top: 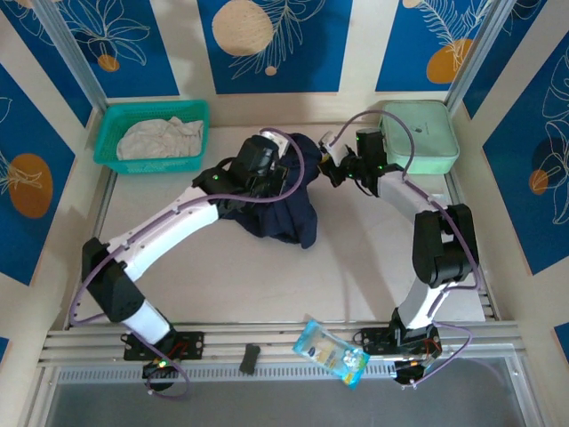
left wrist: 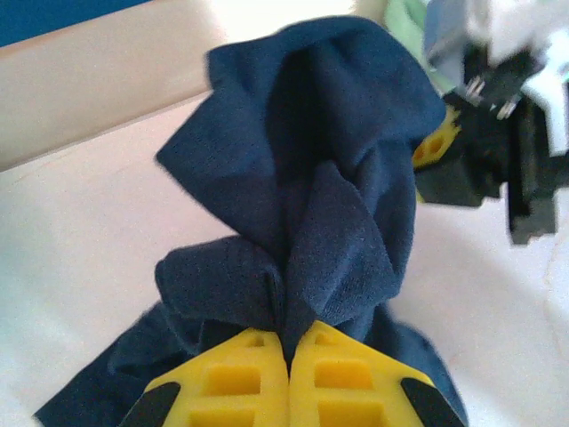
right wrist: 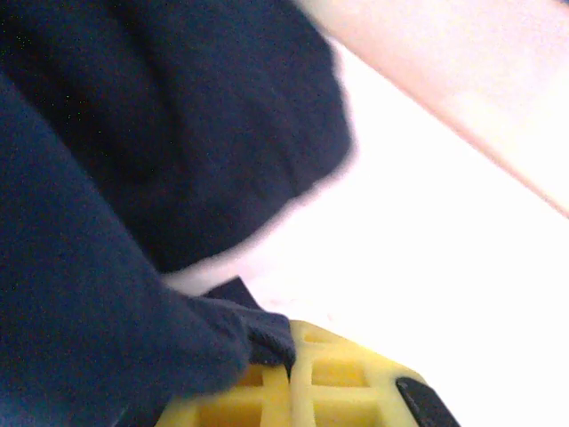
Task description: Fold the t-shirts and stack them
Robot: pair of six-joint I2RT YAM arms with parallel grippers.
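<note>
Watching this from above the rig, both arms are reaching toward the back middle of the table (top: 267,285), and both have hold of the same dark navy t-shirt (top: 286,218).

The left gripper (left wrist: 286,342) has its yellow jaws pressed right together, with a thick bunch of the navy cloth pinched between the tips. From that wrist's camera the fabric stands up in front of the fingers in a twisted, gathered clump, and more of it spills down onto the table on either side.

The right gripper (right wrist: 292,351) is closed too, and a fold of the same shirt is nipped at the seam where its two yellow fingers meet. The rest of the cloth hangs off to one side of it over the pale tabletop.

From overhead, the two grippers sit close together at the upper end of the shirt, left one on the left. The shirt itself is a crumpled heap trailing toward the near side, not folded at all.

The off-white t-shirt (top: 160,138) is lying scrunched up inside the teal basket (top: 156,108) in the back left corner, well apart from both arms. A mint-green case (top: 427,133) sits in the back right corner, just behind the right arm's wrist. A blue snack packet (top: 331,353) lies on the front rail between the two bases.
</note>
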